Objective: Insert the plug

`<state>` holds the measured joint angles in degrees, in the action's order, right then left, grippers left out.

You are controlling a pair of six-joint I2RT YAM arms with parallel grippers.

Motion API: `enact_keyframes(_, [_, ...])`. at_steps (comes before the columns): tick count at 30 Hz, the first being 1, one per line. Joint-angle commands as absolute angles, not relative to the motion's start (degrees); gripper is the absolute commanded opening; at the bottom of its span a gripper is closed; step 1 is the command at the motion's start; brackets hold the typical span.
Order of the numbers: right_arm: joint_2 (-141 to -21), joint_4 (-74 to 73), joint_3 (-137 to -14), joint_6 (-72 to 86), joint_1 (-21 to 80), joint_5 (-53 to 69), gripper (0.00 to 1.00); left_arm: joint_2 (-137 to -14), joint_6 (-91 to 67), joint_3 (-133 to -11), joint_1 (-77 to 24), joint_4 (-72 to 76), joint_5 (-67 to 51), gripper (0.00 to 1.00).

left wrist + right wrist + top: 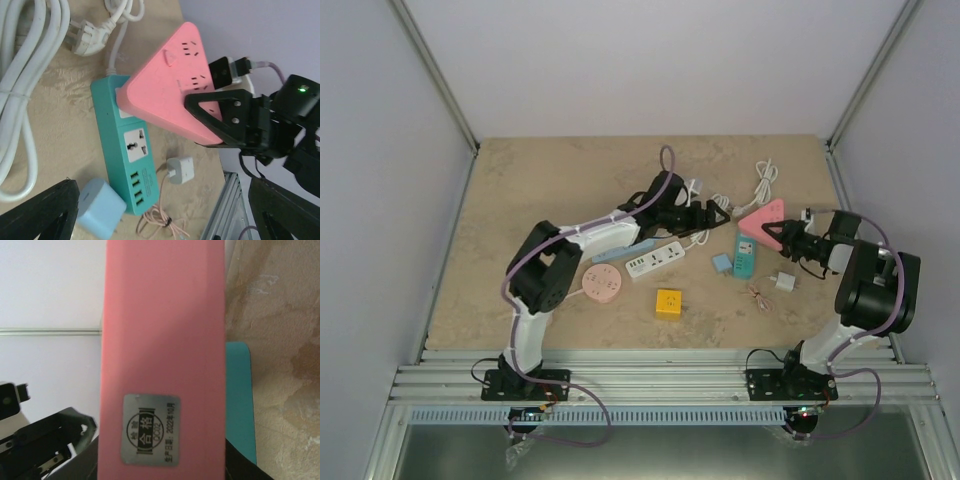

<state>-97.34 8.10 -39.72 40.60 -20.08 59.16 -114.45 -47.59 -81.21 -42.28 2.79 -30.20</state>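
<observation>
Top external: right fingers (220,112) clamp pink triangular power strip (763,217), raised over the far end of teal power strip (125,150). Left fingers (40,210) spread wide, just left of it. White plug (82,40) lies loose on desk (550,190) beside coiled white cable (20,90). Blue adapter (100,207) and small white charger (180,170) crowd the teal strip's near end.

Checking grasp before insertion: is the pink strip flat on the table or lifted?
Lifted: the shut right gripper clamps the pink strip, its corner overlapping the teal strip.
</observation>
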Motion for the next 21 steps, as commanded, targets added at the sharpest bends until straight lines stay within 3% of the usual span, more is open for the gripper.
enact_keyframes(1, [-99.55, 0.6, -39.26, 37.22, -19.9, 51.13, 0.37, -121.08, -51.9, -86.38, -43.51, 4.42, -30.94, 0.93])
enact_keyframes(10, [-98.51, -0.99, -38.5, 36.65, -20.91, 46.8, 0.51, -128.85, -58.14, -92.57, -44.77, 8.24, -33.46, 0.84])
enact_keyframes(21, [-100.14, -5.89, -40.44, 32.05, -20.92, 42.09, 0.53, -135.34, -58.85, -99.74, -46.12, 7.06, -30.49, 0.82])
